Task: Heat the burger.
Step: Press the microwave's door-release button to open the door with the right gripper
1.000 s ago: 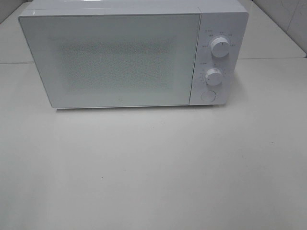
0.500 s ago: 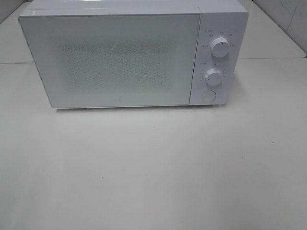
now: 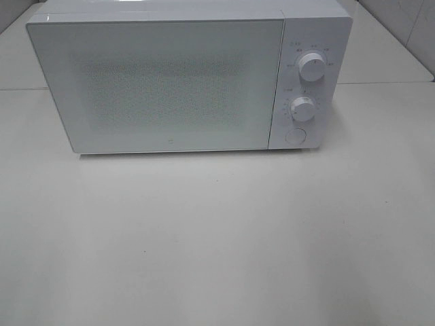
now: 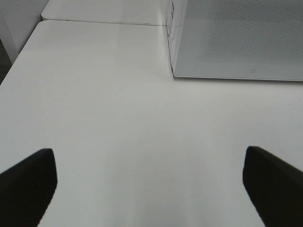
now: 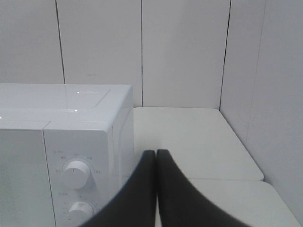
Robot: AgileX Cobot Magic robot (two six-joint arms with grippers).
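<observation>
Left gripper (image 4: 147, 151) is being held over the white worktop (image 3: 217, 238) with its jaws spread wide, near the front corner of the microwave (image 3: 163, 81). Right gripper (image 5: 156, 152) is being held pressed together, tip to tip, facing the knobs (image 3: 311, 66). The microwave door is being seen shut. The burger's place cannot be told.

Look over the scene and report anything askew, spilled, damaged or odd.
Nothing stands out. The microwave stands upright on the table with its door shut, and the upper knob, lower knob and button are in place. No spill or damage shows. No burger shows in any view.
</observation>
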